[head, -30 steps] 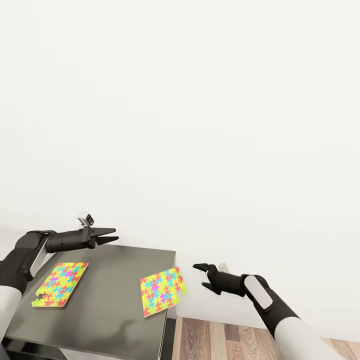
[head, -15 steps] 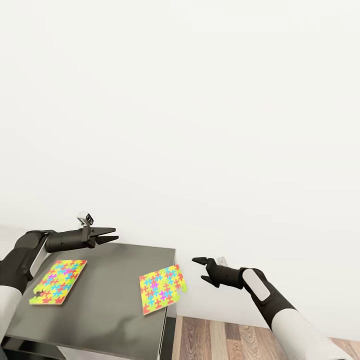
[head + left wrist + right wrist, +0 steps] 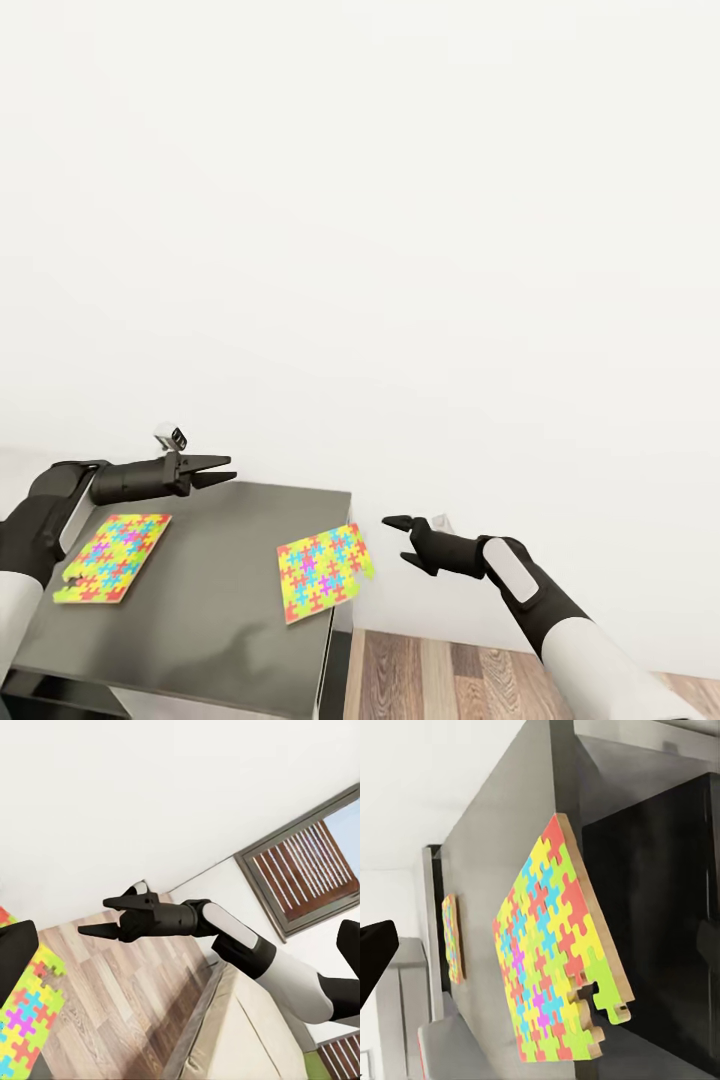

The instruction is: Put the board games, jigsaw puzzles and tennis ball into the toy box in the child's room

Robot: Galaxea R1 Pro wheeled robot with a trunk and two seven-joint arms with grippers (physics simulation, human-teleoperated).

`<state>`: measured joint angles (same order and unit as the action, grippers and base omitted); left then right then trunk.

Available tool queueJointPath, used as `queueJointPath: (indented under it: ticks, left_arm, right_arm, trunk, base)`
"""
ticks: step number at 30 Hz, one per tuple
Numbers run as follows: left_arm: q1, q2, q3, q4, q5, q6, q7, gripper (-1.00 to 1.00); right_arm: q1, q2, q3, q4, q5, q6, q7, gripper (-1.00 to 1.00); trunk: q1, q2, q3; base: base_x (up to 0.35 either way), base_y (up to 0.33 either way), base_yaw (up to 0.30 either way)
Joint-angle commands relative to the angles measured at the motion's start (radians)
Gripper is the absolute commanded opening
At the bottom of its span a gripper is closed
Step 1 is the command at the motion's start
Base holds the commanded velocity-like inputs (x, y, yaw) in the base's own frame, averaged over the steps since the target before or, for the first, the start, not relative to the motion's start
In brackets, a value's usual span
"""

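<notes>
Right gripper (image 3: 405, 540) open — beside overhanging jigsaw puzzle (image 3: 325, 573).

2 puzzles on table (image 3: 210, 590): left puzzle (image 3: 112, 557) near edge, right puzzle (image 3: 325, 572) overhanging right edge.

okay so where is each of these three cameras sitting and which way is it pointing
Head view: on the robot's head, facing down and forward at the dark table by a white wall; both arms show, left gripper and right gripper open.
Left wrist view: on the left arm, looking across at the right gripper over wood floor.
Right wrist view: on the right arm, facing the overhanging puzzle.
Shared: that puzzle and the far puzzle.
</notes>
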<state>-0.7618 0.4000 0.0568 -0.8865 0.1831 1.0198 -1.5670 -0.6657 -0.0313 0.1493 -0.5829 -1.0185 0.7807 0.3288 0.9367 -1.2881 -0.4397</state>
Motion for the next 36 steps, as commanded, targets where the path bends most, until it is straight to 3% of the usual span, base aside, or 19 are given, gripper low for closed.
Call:
queueJointPath:
  ticks: [1,15,36]
  left_arm:
    - [-0.001,0.0,-0.001,0.0,0.0,0.01,-0.004,1.0]
    - [-0.001,-0.001,-0.001,0.0,0.0,0.007,-0.004,1.0]
    - [-0.001,0.0,0.018,0.0,0.001,0.006,-0.004,1.0]
  right_arm:
    - [-0.001,-0.001,0.004,0.0,0.003,0.0,0.006,1.0]
    - [0.0,-0.001,0.005,0.0,0.003,0.0,0.006,1.0]
    - [0.0,-0.001,0.006,0.0,0.004,0.0,0.006,1.0]
  trunk:
    - [0.004,-0.008,-0.004]
    - [0.058,-0.106,-0.048]
    - [0.058,-0.106,-0.048]
  base:
    - [0.0,0.0,0.0]
    - [0.0,0.0,0.0]
    - [0.0,0.037,0.0]
